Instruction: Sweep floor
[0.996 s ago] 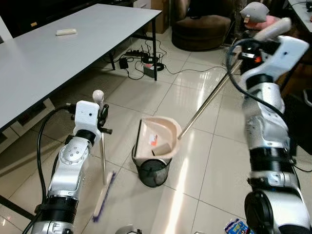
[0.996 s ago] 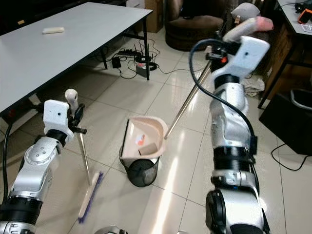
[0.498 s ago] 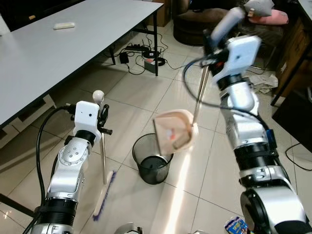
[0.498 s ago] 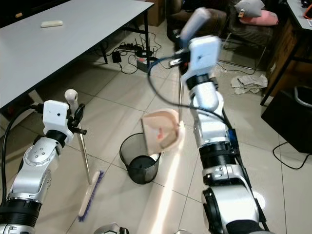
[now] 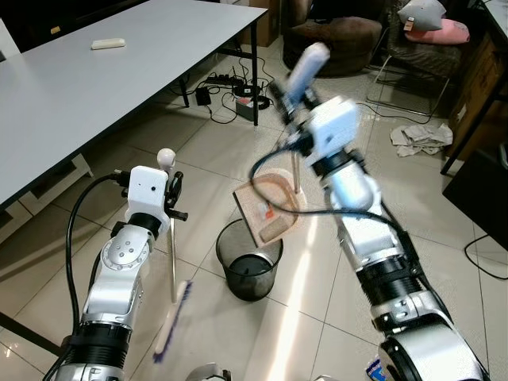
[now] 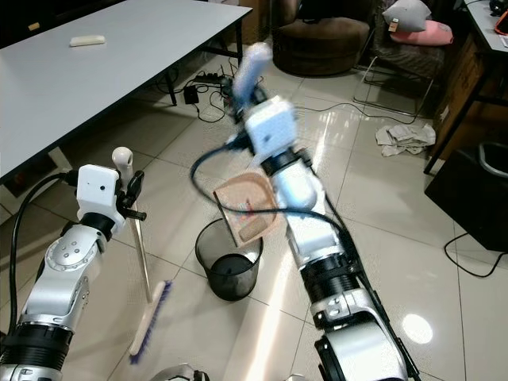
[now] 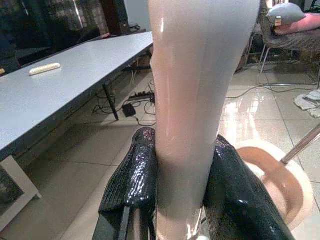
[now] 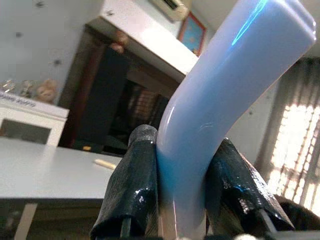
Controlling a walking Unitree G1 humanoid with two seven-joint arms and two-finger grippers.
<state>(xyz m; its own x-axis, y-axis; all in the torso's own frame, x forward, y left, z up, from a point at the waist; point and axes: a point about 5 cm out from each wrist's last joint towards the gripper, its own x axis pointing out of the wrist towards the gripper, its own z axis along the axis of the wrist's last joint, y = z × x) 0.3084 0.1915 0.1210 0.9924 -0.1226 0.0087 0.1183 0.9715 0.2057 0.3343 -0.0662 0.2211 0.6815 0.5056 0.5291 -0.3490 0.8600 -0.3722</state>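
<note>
My left gripper [image 5: 169,200] is shut on the cream handle of a broom [image 5: 172,262], which stands nearly upright with its purple-bristled head [image 5: 170,327] on the tiles. The left wrist view shows its black fingers [image 7: 134,185] clamped on that handle [image 7: 187,100]. My right gripper [image 5: 295,79], raised high, is shut on the pale grip [image 8: 215,110] of a long-handled dustpan [image 5: 268,208]. The pink pan hangs steeply tilted just above a black mesh bin [image 5: 250,260]. An orange scrap and a tan piece lie in the pan.
A grey table [image 5: 79,87] runs along the left. Cables and a power strip [image 5: 238,97] lie on the floor behind the bin. A brown armchair [image 5: 333,36], crumpled paper [image 5: 421,139] and a dark box [image 5: 486,198] stand to the right.
My right arm has swung leftward across the view, carrying the dustpan handle with it, and the pan has tipped from resting flat on the bin to steeply tilted above it. The broom stays put.
</note>
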